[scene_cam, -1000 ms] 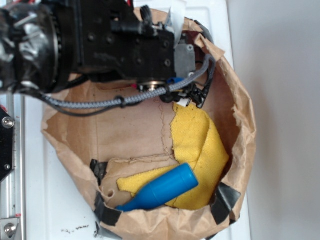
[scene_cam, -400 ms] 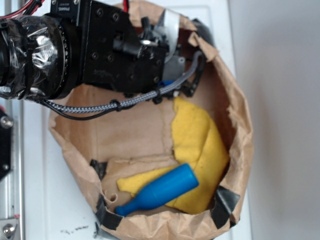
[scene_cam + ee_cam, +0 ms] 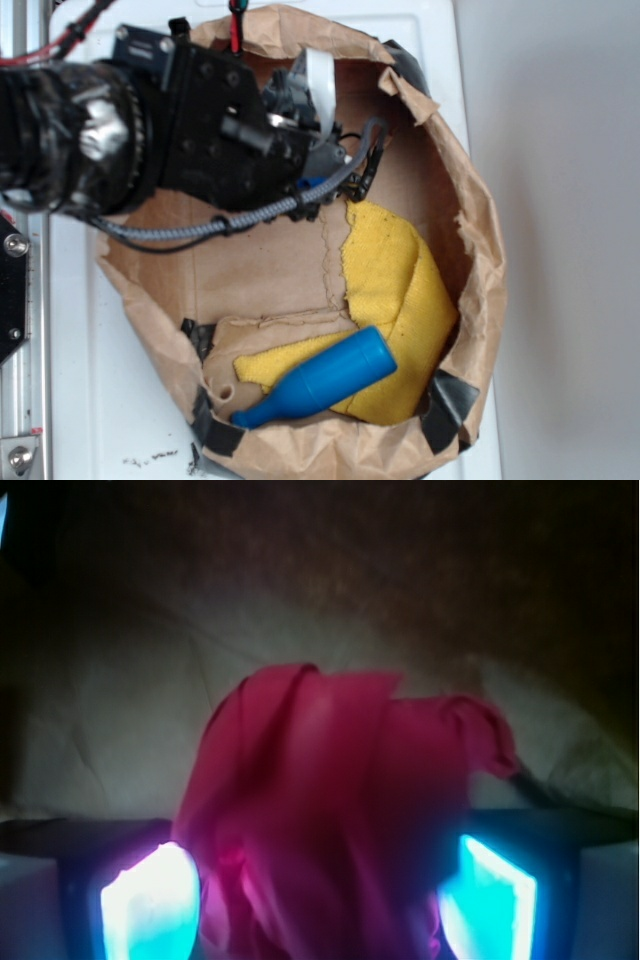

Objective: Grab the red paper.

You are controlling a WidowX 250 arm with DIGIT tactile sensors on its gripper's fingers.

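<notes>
Your tool [image 3: 318,895] is open around the red paper [image 3: 330,810], inside the paper bag [image 3: 480,260] near the yellow cloth [image 3: 395,280].

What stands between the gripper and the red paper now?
Nothing visible does. In the wrist view the red paper already sits between the two fingers of the gripper, with no other object between them.
</notes>
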